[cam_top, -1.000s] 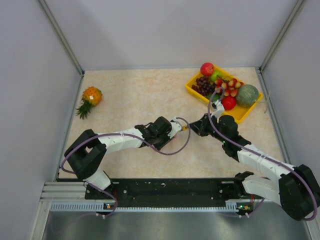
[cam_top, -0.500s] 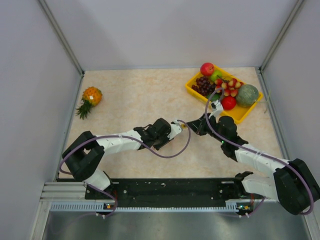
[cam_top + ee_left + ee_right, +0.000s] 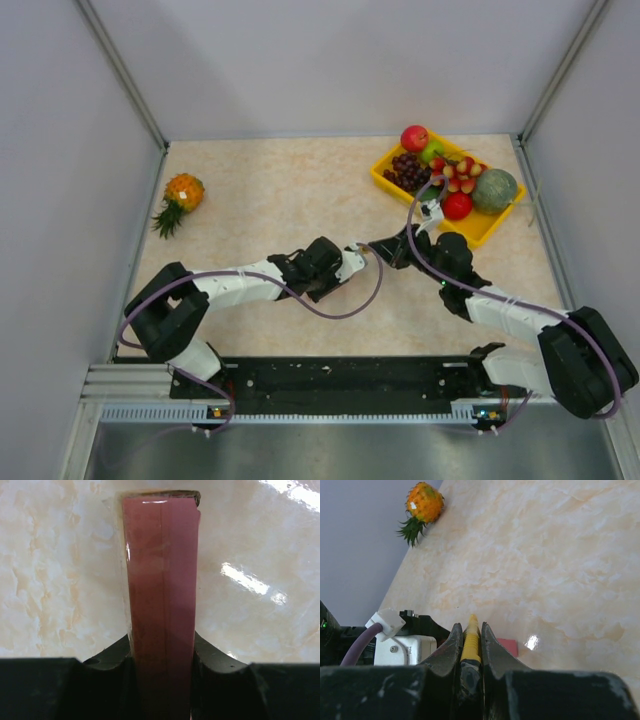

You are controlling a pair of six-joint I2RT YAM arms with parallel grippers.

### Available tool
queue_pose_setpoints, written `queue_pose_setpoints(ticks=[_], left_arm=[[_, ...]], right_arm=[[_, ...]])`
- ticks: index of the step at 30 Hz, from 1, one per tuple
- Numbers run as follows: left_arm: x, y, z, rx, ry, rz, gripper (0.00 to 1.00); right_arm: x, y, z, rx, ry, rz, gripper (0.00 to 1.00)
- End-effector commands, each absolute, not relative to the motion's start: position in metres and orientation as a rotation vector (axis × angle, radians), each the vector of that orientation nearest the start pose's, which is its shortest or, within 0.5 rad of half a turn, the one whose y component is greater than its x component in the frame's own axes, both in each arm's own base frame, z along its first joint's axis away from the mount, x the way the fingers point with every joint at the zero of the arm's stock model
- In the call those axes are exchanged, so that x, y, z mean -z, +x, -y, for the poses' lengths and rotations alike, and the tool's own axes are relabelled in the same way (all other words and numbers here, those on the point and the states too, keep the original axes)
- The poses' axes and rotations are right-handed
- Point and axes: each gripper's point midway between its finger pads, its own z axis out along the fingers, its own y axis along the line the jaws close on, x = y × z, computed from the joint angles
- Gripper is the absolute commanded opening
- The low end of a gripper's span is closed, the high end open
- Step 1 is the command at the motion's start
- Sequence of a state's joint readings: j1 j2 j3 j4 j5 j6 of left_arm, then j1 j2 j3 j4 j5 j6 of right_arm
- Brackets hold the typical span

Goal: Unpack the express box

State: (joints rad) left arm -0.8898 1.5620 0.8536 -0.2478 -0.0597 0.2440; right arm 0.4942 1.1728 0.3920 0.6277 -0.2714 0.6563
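Two grippers are meeting nose to nose over the table (image 3: 280,190), just to the left of the yellow fruit tray (image 3: 492,228) and a little nearer the arm bases than it. The left gripper (image 3: 162,647) is clamping the express box (image 3: 161,570), with its fingers pressing on the two broad pink faces so that one narrow edge is facing the wrist camera. A glossy strip, seemingly tape, is running along that edge with a seam line down its middle. Judging by this, the box is being held on edge to steady it and to offer the taped seam to the other arm. Whether its far end is touching the table I cannot tell.

The right gripper (image 3: 470,630), reaching in from the tray's side, is squeezing its fingers together on the yellow utility knife (image 3: 471,642). The knife's yellow tip is poking out between them and aiming toward the left gripper. A pink corner of the box is showing just beside that tip in the right wrist view. Whether a blade is standing out of the knife is too small to tell. The pairing suggests that one arm is acting as a vise while the other is lining up a cut along the seam, which has not yet been opened.

Far across the table from the tray, to its left, the pineapple (image 3: 180,195) is lying well apart from the work.
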Motion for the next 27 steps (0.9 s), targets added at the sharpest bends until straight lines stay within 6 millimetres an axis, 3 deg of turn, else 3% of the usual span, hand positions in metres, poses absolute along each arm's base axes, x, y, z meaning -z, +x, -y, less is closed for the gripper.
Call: queue_pose_setpoints(ticks=[1,7,21,27], left_arm=[[-0.041,0.235,0.272,0.239,1.386,-2.121,0.13],[-0.036,0.233,0.269,0.23,1.398,-2.142,0.13],[-0.033,0.234,0.267,0.217,1.395,-2.155,0.13],[-0.032,0.234,0.267,0.211,1.392,-2.158,0.13]], right_arm=[[-0.168,0.287,-0.238,-1.119,-0.061,-1.783,0.0],[-0.158,0.281,-0.234,-1.114,-0.037,-1.814,0.0],[-0.17,0.275,-0.226,-1.089,-0.026,-1.804,0.0],[-0.159,0.275,-0.227,-1.084,-0.03,-1.836,0.0]])
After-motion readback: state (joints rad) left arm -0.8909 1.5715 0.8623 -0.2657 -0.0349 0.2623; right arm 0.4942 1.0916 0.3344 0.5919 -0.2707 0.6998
